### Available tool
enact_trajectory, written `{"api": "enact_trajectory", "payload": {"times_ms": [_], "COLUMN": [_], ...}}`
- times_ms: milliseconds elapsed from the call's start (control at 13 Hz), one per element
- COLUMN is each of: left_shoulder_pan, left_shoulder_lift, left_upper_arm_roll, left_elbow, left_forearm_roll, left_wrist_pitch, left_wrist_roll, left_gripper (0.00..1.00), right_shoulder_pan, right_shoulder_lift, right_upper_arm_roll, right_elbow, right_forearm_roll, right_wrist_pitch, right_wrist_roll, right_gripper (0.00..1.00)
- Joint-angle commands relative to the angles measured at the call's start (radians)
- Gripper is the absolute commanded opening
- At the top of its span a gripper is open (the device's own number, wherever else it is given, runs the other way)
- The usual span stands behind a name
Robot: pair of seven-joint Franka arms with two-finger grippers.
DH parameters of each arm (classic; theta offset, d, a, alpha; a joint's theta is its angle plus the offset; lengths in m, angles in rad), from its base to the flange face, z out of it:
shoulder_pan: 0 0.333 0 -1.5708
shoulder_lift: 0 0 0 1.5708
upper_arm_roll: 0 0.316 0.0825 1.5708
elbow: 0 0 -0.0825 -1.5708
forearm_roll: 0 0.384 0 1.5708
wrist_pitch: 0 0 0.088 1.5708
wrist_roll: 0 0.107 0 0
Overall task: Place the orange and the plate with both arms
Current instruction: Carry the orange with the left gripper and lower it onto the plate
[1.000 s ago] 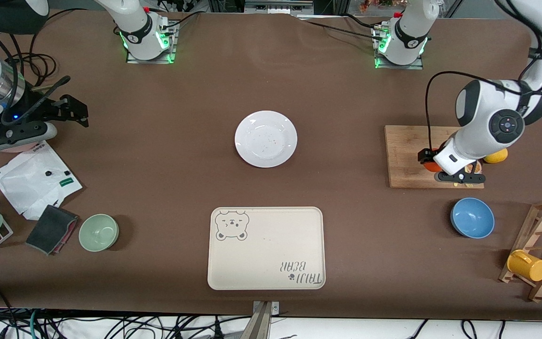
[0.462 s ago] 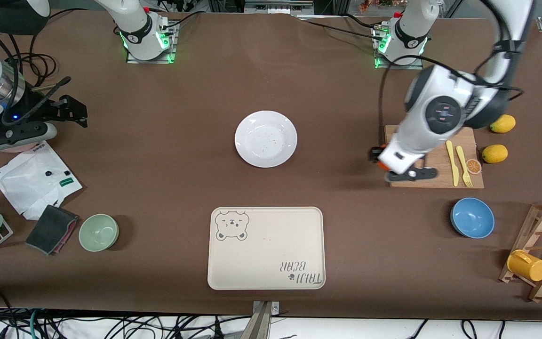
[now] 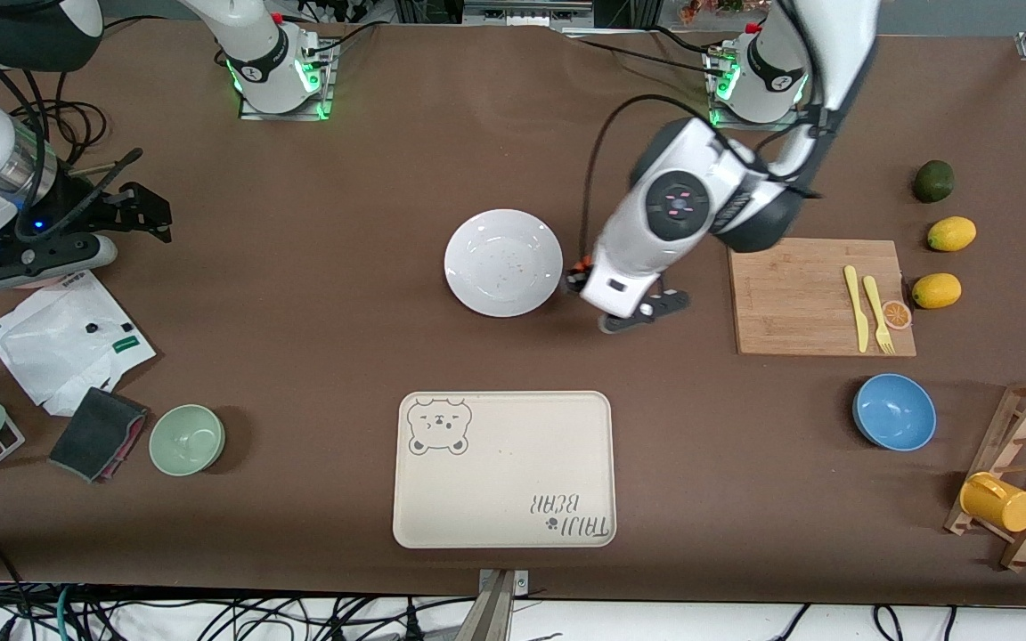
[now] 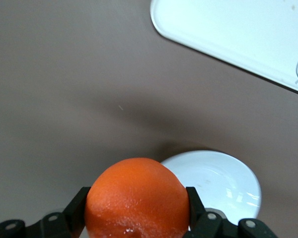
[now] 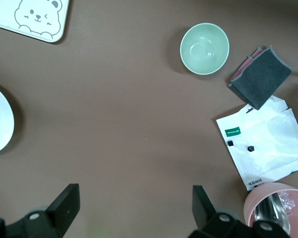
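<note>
Left pincer is clamped on the small round red-orange orange, hanging just beside the glossy white round plate. Right pincer waits wide apart over the brown bench at its own end.

Left arm carrying the orange toward the plate, right arm waiting at the frame's edge

The left gripper is hanging over bare brown table just beside the white plate at center frame, with a sliver of the orange peeking out from under its wrist. The right gripper is idling in the upper left of the frame, above a white packet. A cream bear tray is sitting at lower center, and a wooden cutting board is lying toward the right of the frame, with 2 yellow lemons lying past its edge.
</note>
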Motion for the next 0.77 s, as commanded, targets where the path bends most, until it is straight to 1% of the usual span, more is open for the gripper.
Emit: {"api": "enact_trajectory", "payload": {"times_ms": [0, 154, 308, 538, 692], "left_shoulder_pan": [-0.103, -0.163, -0.212, -0.217, -0.226], "left_shoulder_lift": [0.095, 0.132, 0.178, 0.230, 0.264], "left_upper_arm_roll": [0.015, 0.015, 0.016, 0.018, 0.019], "left_elbow": [0.076, 0.076, 0.076, 0.076, 0.072], "left_forearm_roll": [-0.026, -0.027, -0.020, -0.021, -0.012], "left_wrist_pitch": [-0.018, -0.013, 0.049, 0.192, 0.240], "left_wrist_roll": [-0.229, -0.315, -0.338, -0.349, -0.347], "left_gripper": [0.14, 0.14, 0.14, 0.14, 0.14], "right_shoulder_pan": [0.006, 0.005, 0.006, 0.005, 0.005], "right_shoulder_lift": [0.008, 0.008, 0.010, 0.010, 0.010], "right_upper_arm_roll": [0.001, 0.000, 0.000, 0.000, 0.000], "right_elbow": [0.009, 0.011, 0.011, 0.009, 0.011], "right_forearm_roll": [-0.018, -0.017, -0.017, -0.018, -0.018], "right_wrist_pitch": [0.001, 0.003, 0.005, 0.005, 0.006], "right_wrist_roll": [0.013, 0.013, 0.013, 0.013, 0.013], "right_gripper": [1.00, 1.00, 1.00, 1.00, 1.00]}}
